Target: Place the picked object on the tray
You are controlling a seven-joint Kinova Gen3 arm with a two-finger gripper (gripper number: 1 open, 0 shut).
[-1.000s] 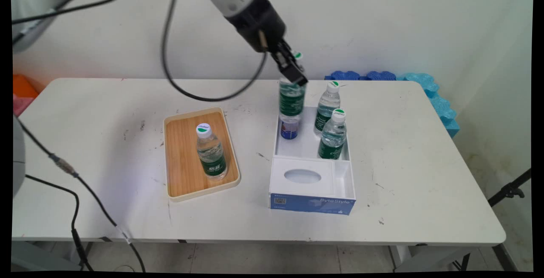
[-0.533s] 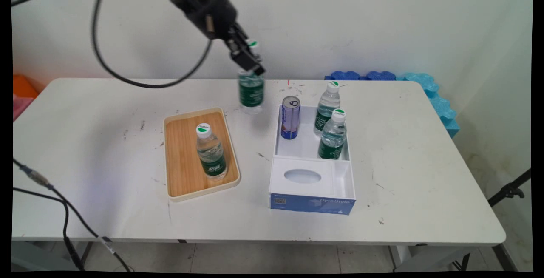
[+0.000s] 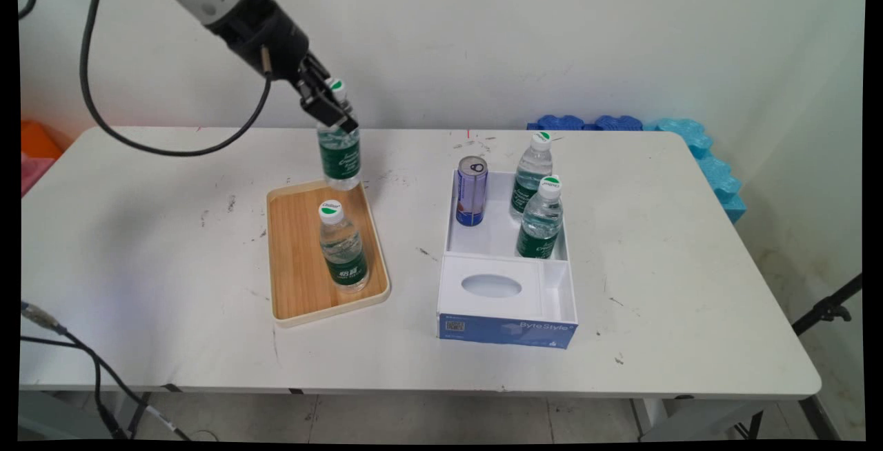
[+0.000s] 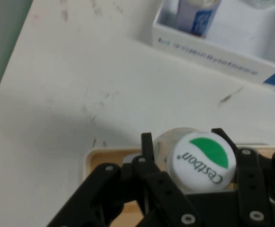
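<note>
Black gripper (image 3: 336, 109) jaws clamped on a water bottle (image 3: 339, 154) have carried it left from the white box (image 3: 507, 278) to above the wooden tray's (image 3: 296, 285) far edge, mid-counter.

A: Main view? Fixed, high over the near side of the white table (image 3: 621, 285), looking down and across to the wall (image 3: 586, 37). Far enough back that nearly the whole tabletop fits.

B: Hand view rides on the gripper (image 4: 194, 156), looks along the black fingers (image 4: 147, 142) rising from the bottom edge. Close in, aimed down at the tabletop (image 4: 71, 85).

A: Overlap?

B: The held bottle (image 3: 339, 151), only its green-white cap (image 4: 202, 161) in the hand view. Also the wooden tray (image 3: 296, 265), its rim (image 4: 104, 155) just behind the linkage, and the white box (image 3: 507, 278), whose wall (image 4: 208, 49) sits at the top.
</note>
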